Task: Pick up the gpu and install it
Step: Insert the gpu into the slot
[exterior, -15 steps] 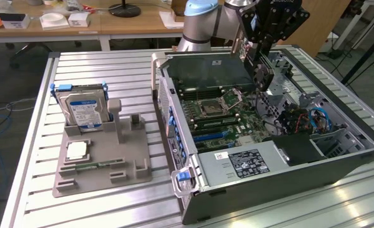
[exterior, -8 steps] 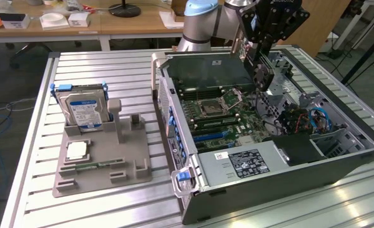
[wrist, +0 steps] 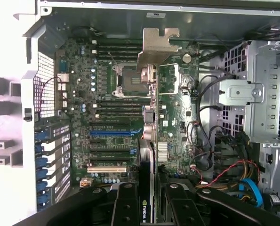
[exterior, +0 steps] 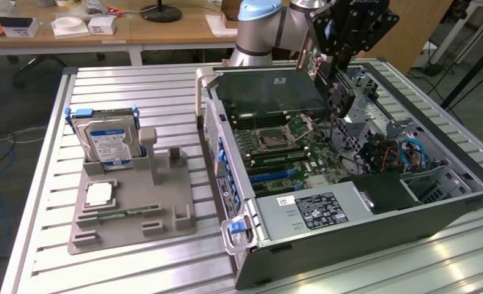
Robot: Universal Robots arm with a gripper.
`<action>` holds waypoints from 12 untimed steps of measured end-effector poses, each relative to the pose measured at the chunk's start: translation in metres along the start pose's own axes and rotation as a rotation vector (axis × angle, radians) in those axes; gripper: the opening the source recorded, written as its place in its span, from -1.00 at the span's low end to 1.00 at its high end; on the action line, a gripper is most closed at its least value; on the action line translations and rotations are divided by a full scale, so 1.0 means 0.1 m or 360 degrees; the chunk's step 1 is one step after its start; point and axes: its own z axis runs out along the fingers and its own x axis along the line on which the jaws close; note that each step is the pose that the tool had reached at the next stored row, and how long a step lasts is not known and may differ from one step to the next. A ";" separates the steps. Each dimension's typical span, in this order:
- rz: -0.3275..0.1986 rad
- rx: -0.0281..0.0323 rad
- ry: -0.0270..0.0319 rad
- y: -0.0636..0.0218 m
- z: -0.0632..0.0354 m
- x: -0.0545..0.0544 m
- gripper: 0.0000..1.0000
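Hanging upright over the open case (exterior: 348,245), the gpu (exterior: 341,99) looks light and stiff but fragile. It is a thin board best pinched by its edges, clear of the fan. The end effector (wrist: 149,207) is clamped on its upper edge, one finger on each face. The card seems to hover above the motherboard (wrist: 107,94), though I cannot tell whether they touch.

Bright even light, glare on table (exterior: 447,256)

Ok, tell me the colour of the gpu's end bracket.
Silver, bare metal. The end bracket of the gpu shows best in the wrist view.
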 end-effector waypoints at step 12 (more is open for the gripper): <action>-0.0138 -0.00062 0.00020 0.000 0.001 0.00 -0.48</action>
